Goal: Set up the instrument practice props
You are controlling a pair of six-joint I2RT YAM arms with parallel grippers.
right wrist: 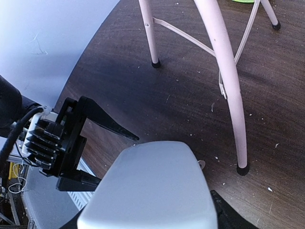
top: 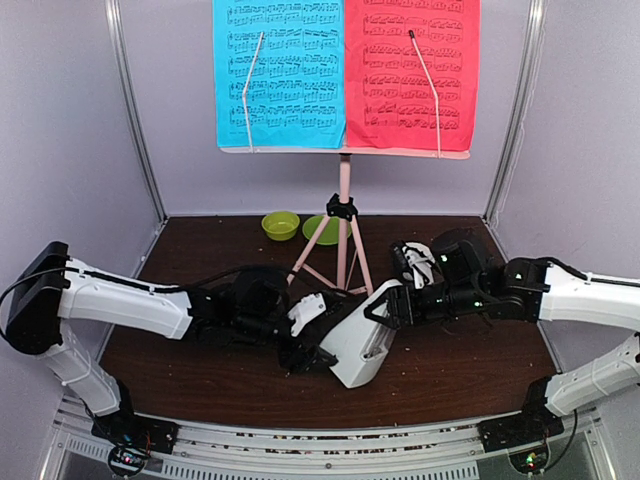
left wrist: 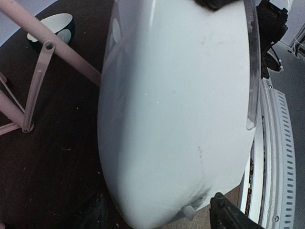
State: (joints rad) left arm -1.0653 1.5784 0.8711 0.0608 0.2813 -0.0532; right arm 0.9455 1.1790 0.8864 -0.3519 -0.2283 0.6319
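Observation:
The pale pink music stand (top: 344,190) stands at the back centre, with the blue sheet (top: 278,70) and the red sheet (top: 410,70) side by side on its desk. The white metronome (top: 360,345) is held tilted above the table's middle front, between both arms. My right gripper (top: 385,305) holds its narrow top end (right wrist: 157,181). My left gripper (top: 310,350) is open, its fingers (left wrist: 228,217) spread either side of the metronome's wide base (left wrist: 176,119) with a small gap showing. The metronome's clear cover edge (left wrist: 252,71) shows along one side.
A lime green bowl (top: 280,225) and a green plate (top: 320,230) sit at the back behind the stand's legs (right wrist: 228,81). A small white bowl with a dark base (left wrist: 55,26) sits near a leg. Grey walls with metal posts enclose the table; a slotted rail (left wrist: 279,157) runs along the front.

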